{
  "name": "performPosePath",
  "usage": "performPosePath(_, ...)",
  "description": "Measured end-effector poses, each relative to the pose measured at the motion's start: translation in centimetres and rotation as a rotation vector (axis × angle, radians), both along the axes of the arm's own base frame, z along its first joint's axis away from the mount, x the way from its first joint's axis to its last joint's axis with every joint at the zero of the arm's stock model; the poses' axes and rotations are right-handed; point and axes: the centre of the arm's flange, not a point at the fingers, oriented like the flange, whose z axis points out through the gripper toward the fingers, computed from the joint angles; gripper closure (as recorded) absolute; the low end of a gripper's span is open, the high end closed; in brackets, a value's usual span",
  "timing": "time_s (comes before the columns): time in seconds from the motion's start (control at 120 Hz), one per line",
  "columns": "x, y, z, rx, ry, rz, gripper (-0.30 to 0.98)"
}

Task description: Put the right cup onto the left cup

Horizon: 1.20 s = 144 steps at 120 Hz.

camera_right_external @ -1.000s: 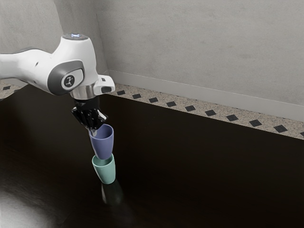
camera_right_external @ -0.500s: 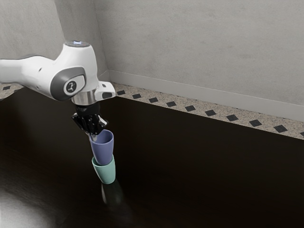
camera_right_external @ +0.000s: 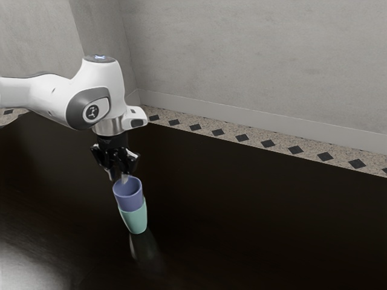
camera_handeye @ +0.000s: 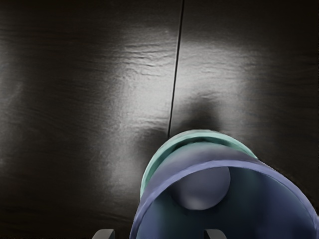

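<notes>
Just over the blue cup's far left rim, my gripper (camera_right_external: 118,178) is open, its two fingers spread apart. The blue cup (camera_right_external: 130,203) sits down inside the green cup (camera_right_external: 135,220), its upper part standing above the green rim, with a slight lean. In the wrist view, the gripper (camera_handeye: 159,234) has its fingertips well apart at the lower edge, with the wall of the blue cup (camera_handeye: 199,160) between them and touching neither. Part of the green cup's rim (camera_handeye: 199,133) curves around the blue one.
The dark table (camera_right_external: 254,217) extends around the stacked cups, with a thin seam in its surface in the wrist view. Beyond the table lie a patterned floor strip (camera_right_external: 242,138) and a grey wall (camera_right_external: 254,60).
The blue cup has gone down deeper into the green cup. My hand has moved down too, and the fingers have spread, letting go of the blue cup's rim. The green cup has stayed put.
</notes>
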Motion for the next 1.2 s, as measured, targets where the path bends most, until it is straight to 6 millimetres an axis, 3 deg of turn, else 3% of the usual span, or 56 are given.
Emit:
performPosePath(0.158,-0.1,-0.1,0.4,-0.004,-0.001,0.008,0.2)
performPosePath(0.367,0.0,-0.7,2.3,-0.006,-0.011,0.003,0.08)
performPosePath(0.542,0.7,-0.6,4.4,-0.017,-0.019,0.001,0.03)
performPosePath(0.767,2.1,-0.4,8.5,-0.03,-0.035,-0.026,0.01)
performPosePath(1.2,3.9,4.3,14.5,-0.026,-0.057,-0.088,0.0)
